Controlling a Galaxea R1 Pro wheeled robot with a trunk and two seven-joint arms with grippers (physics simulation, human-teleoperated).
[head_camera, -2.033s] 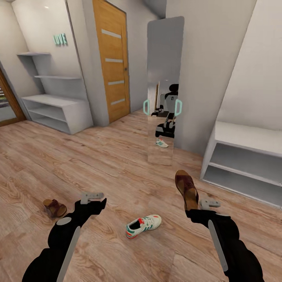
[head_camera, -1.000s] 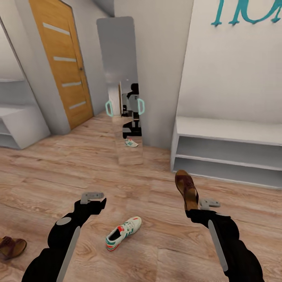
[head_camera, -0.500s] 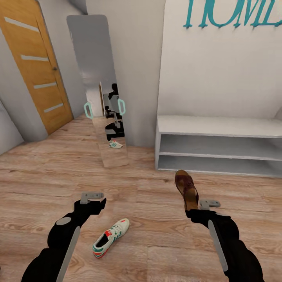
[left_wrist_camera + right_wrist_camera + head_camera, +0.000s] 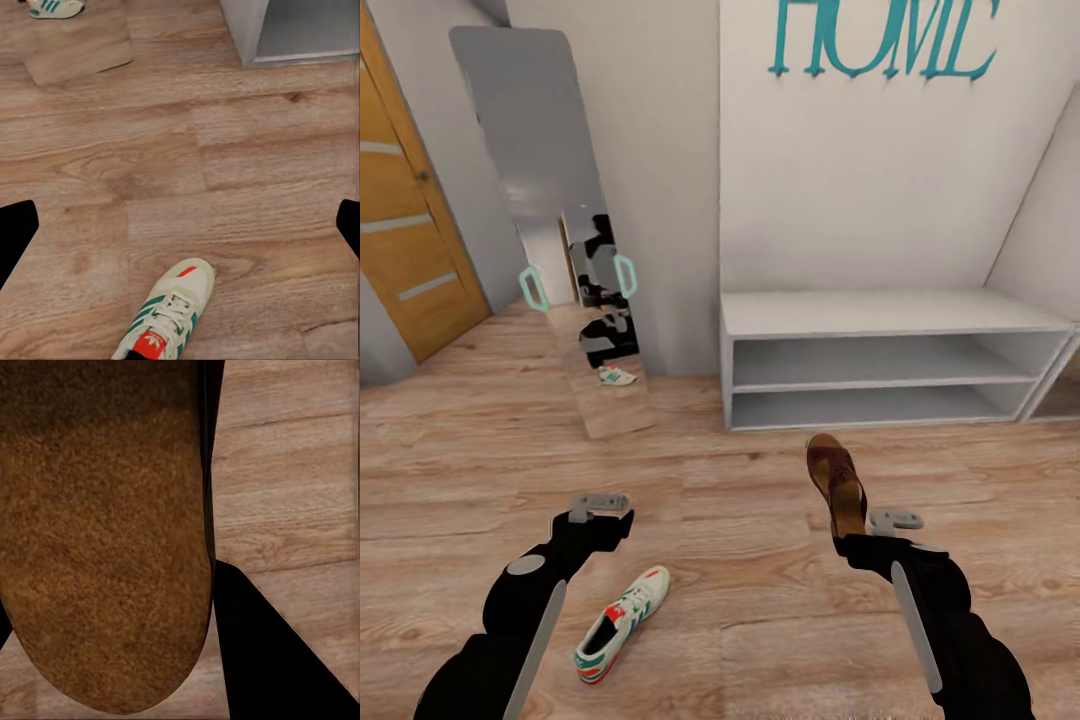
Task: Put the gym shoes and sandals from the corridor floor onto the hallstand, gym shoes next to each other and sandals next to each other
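One white gym shoe (image 4: 622, 624) with green stripes and a red heel lies on the corridor floor (image 4: 740, 520) just right of my left forearm. The left wrist view looks down on the gym shoe (image 4: 166, 315). My left gripper (image 4: 600, 508) hangs open above the floor, with nothing between its fingers (image 4: 16, 232). My right gripper (image 4: 850, 535) is shut on the heel of a brown sandal (image 4: 836, 478), which is held up with its toe pointing away from me. The sandal's sole (image 4: 105, 532) is close against the right wrist camera. The hallstand is in view.
The hallstand, a plain low white two-shelf bench (image 4: 880, 312), stands against the wall ahead, under teal HOME letters (image 4: 880, 35). A tall leaning mirror (image 4: 550, 230) at the left reflects the robot and a gym shoe. A wooden door (image 4: 400, 240) is at far left.
The camera has swung right, so the whole scene has slid left. The shelved grey unit and the sandal on the floor have left the view. Both arms keep their pose.
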